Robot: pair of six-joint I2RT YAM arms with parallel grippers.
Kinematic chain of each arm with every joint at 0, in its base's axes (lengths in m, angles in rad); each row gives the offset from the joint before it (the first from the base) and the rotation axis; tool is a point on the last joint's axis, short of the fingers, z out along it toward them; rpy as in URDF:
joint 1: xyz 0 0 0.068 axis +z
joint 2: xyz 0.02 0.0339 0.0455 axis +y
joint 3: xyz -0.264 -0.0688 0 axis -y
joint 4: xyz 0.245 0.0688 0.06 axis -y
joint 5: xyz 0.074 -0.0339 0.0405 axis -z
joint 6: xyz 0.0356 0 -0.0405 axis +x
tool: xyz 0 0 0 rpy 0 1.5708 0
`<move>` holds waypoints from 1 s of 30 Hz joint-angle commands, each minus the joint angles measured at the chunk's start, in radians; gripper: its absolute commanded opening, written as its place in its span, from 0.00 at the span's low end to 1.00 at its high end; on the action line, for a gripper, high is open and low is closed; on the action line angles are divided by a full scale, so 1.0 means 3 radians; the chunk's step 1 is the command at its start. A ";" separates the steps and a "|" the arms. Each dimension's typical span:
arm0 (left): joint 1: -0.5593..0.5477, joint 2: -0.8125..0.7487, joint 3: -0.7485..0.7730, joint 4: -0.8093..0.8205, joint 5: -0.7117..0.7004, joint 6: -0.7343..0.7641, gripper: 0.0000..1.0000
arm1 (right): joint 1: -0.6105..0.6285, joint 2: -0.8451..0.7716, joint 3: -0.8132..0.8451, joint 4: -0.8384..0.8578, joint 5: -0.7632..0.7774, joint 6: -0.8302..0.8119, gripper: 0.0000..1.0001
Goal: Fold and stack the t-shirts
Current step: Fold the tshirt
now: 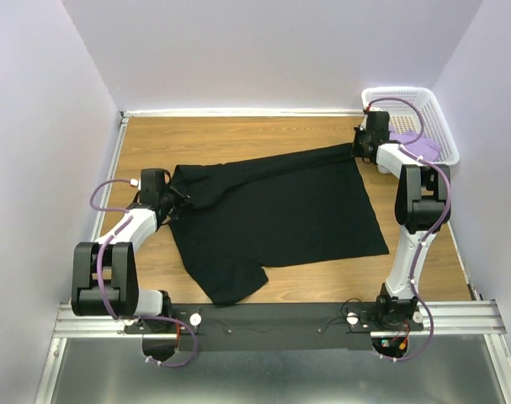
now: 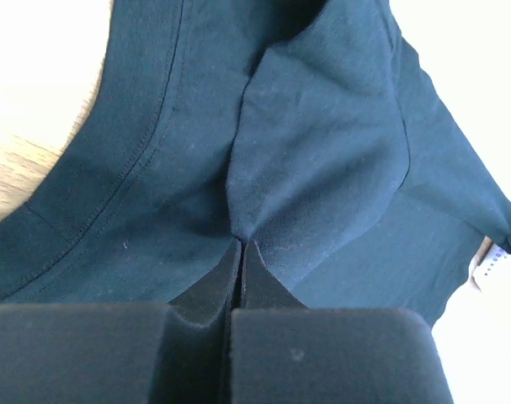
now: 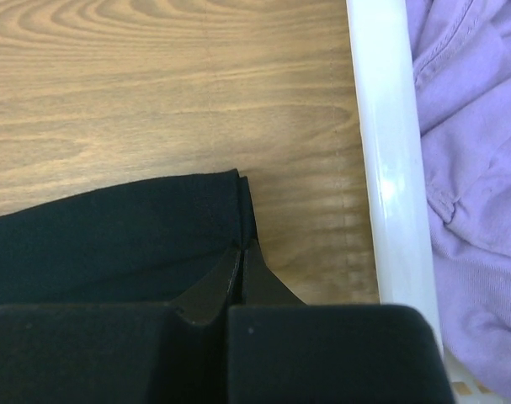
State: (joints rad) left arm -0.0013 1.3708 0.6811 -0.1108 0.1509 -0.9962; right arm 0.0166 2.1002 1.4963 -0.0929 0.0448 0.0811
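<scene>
Overhead, the fixed camera looks down on a wooden table (image 1: 238,139) with pale walls around it. A large black t-shirt (image 1: 280,219) lies spread across the middle, mostly flat, with one sleeve pointing toward the near edge. The left gripper (image 1: 178,202) meets the shirt's left edge, where the cloth bunches. The right gripper (image 1: 358,150) meets the shirt's far right corner, and a ridge of cloth runs between the two. A white lattice basket (image 1: 411,91) sits in the far right corner of the table, just beside that gripper. A lavender t-shirt (image 1: 422,145) lies crumpled inside it.

Next, the left wrist camera looks along its own black fingers (image 2: 209,290). They are pressed together, pinching a fold of the black t-shirt (image 2: 322,151), and creases fan out from the pinch. A stitched hem curves along the left. Bare wood shows at the left edge.

Last, the right wrist camera shows its black fingers (image 3: 206,290) clamped together on the corner hem of the black t-shirt (image 3: 112,240). The basket's smooth white rim (image 3: 385,151) runs down the right side, close to the pinched corner but not touching it. Beyond the rim lies the lavender t-shirt (image 3: 474,168), rumpled, with a stitched seam visible.
</scene>
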 commanded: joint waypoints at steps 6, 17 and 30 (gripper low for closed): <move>0.0015 0.0007 -0.0230 0.0277 0.0223 -0.0177 0.00 | -0.0040 0.0056 -0.0033 -0.0064 0.0122 0.0083 0.02; 0.0015 -0.0345 -0.0154 0.0237 0.0320 -0.0371 0.00 | -0.0040 0.0040 0.0013 -0.0074 0.0091 0.0139 0.04; 0.0015 -0.0545 -0.0051 0.0016 0.0213 -0.0330 0.00 | -0.0040 -0.0067 -0.0002 -0.0288 0.0055 0.0180 0.02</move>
State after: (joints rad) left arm -0.0013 1.2133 0.6483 -0.0669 0.2245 -1.1030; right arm 0.0135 2.1006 1.4948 -0.1219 0.0475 0.1226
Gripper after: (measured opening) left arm 0.009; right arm 0.036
